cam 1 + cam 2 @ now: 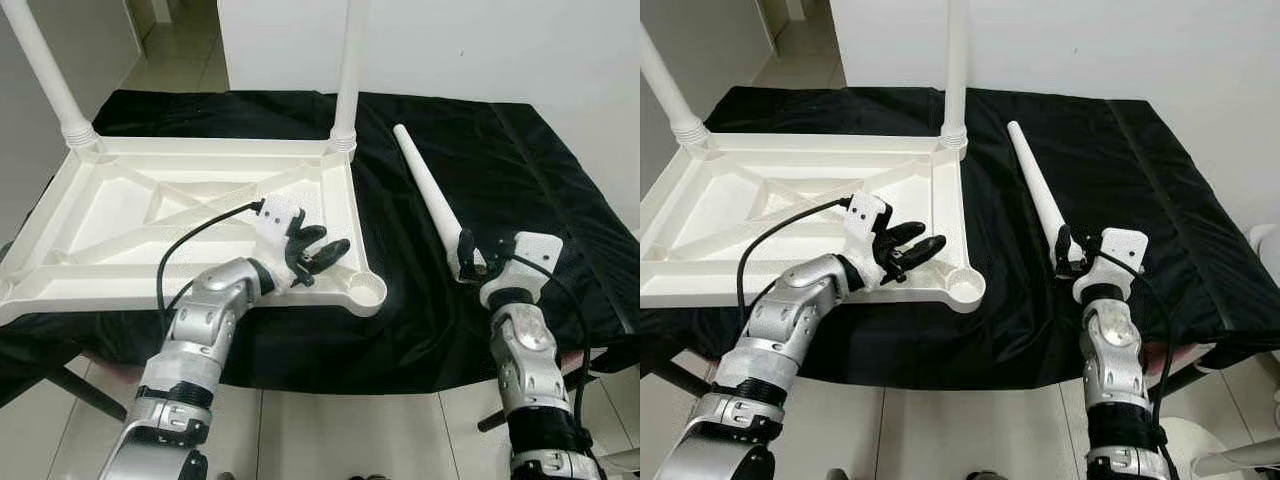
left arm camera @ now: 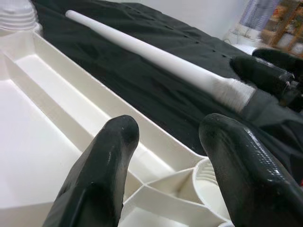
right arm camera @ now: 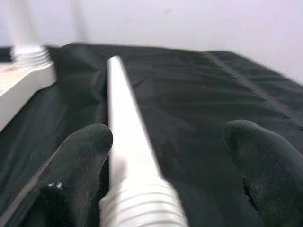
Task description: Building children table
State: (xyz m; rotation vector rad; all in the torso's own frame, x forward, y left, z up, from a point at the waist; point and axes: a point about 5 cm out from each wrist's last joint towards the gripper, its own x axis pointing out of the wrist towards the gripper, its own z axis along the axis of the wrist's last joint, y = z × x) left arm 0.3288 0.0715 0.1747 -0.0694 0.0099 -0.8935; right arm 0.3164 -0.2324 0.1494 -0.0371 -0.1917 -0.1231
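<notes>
We see the upturned tabletop (image 1: 150,225) on the black-draped counter (image 1: 520,170). Left end effector (image 1: 318,252) open over its near corner socket (image 1: 367,291). Right end effector (image 3: 165,156) open astride the loose leg (image 1: 430,200) right of the tabletop.

This looks like a room in a home: pale floor tiles (image 1: 330,430) lie below a table covered with a black cloth (image 1: 520,170), a plain white wall (image 1: 480,45) stands behind it, and beyond it, perhaps, a doorway (image 1: 165,30).
</notes>
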